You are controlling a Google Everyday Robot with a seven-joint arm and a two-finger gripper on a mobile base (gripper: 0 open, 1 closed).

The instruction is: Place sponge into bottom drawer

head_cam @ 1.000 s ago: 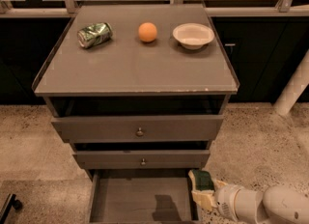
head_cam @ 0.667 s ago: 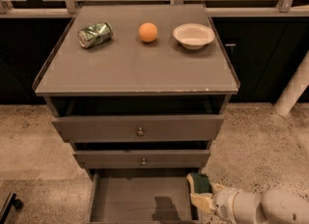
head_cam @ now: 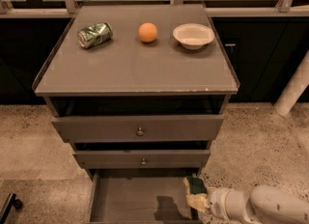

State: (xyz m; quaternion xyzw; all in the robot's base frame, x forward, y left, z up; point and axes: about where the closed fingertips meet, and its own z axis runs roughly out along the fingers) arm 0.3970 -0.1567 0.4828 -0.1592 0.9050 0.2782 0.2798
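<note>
Reaching in below the grey desk's (head_cam: 135, 68) front right corner, the white arm's (head_cam: 270, 206) jaws are closed on the green-topped yellow foam sponge (head_cam: 195, 188). The sponge is held over the right wall of the open, shallow grey bottom drawer (head_cam: 128, 196).

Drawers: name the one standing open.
The bottom drawer, pulled out below two knobbed drawers; the tool holds the sponge over its right wall.

Bottom drawer (head_cam: 125, 201) floor free — gripper (head_cam: 198, 198) clasping sponge (head_cam: 195, 185) at right wall; knobbed drawer (head_cam: 116, 158) overhangs rear.
</note>
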